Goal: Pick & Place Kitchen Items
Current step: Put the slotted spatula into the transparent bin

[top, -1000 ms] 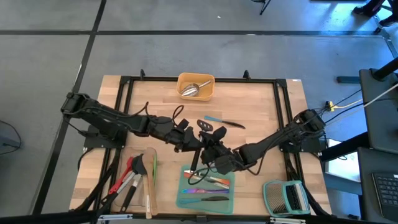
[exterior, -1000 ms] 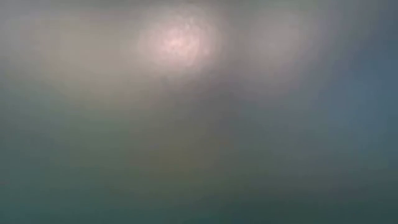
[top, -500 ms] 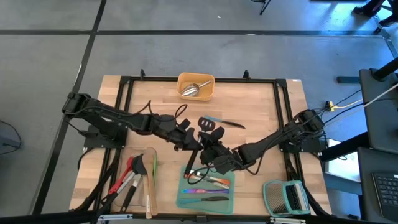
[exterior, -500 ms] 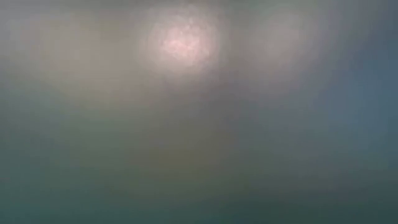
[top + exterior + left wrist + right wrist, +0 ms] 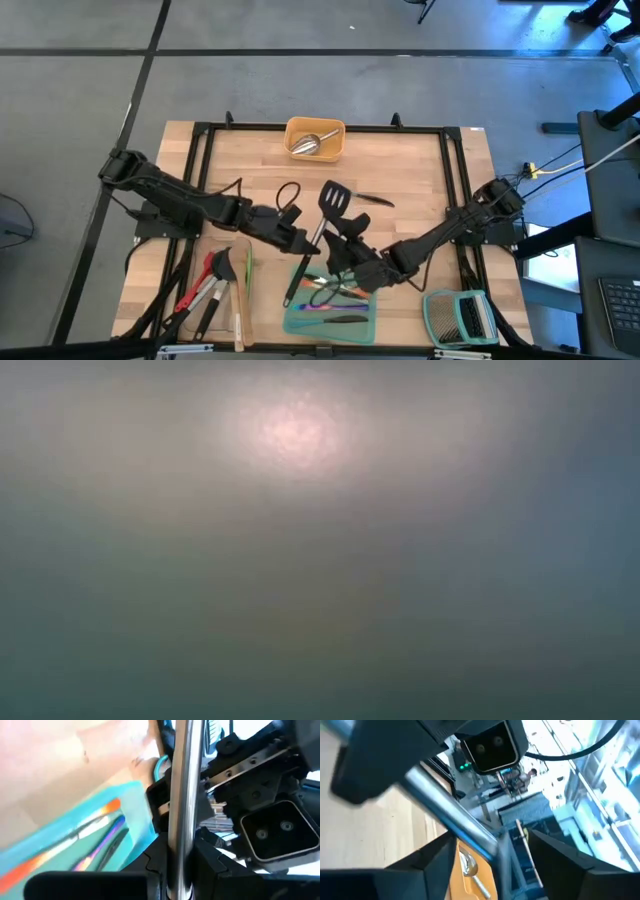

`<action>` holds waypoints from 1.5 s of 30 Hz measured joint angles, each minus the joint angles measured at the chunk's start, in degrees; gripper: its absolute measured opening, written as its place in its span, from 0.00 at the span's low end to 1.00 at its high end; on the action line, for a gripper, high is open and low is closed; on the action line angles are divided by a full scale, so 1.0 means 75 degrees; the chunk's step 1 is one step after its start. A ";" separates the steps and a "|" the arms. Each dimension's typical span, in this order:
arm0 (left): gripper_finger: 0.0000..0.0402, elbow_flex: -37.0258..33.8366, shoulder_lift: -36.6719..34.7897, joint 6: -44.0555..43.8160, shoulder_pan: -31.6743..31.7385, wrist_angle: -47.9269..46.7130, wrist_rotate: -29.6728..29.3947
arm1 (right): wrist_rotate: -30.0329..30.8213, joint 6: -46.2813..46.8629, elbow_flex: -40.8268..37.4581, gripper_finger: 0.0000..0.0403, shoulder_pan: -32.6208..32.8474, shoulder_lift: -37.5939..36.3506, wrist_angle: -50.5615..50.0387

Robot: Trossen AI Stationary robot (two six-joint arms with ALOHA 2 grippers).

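High view: the turner is held tilted over the worktop, its black slotted head beyond the far edge of the teal tray and its dark handle end over the tray's left rim. The left tool is closed on the steel shaft just beyond the tray's far left corner; in the left wrist view the shaft is seen pinched between that tool's fingers. The right tool, just above the tray's far edge, is parted, with the shaft lying loose across its gap.

A slip is judged the main risk: the smooth shaft is gripped by one tool only, off its balance point, so the turner could pivot or slide down. Both tools are crowded together, and a clash or a knock on the shaft is possible when either is moved. The cutlery lying in the tray could be struck by the handle end.

Pale wood forms the worktop, bounded by a black frame. A yellow tray with a scoop lies well beyond the teal tray, a slatted rack well to the teal tray's right. Grey floor surrounds everything. Nothing can be made out in the low view.
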 joint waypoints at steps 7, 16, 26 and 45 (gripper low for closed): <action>0.12 -0.0048 -0.0171 -0.0569 -0.0411 -0.0252 -0.0512 | 0.0345 -0.0763 0.0043 0.68 0.0753 -0.0065 0.0229; 0.12 -0.0028 -0.1027 -0.2179 -0.1670 -0.0835 -0.2454 | 0.0398 0.0493 0.0033 0.68 0.0916 -0.0814 -0.1704; 0.12 -0.0013 -0.1240 -0.5094 -0.3973 -0.2479 -0.4362 | -0.2202 0.3680 0.0020 0.68 0.0047 -0.2601 -0.5501; 0.12 0.3025 -0.1078 -0.6194 -0.5258 -0.6491 -0.3391 | -0.4580 0.3671 0.0012 0.68 -0.0747 -0.2843 -0.5788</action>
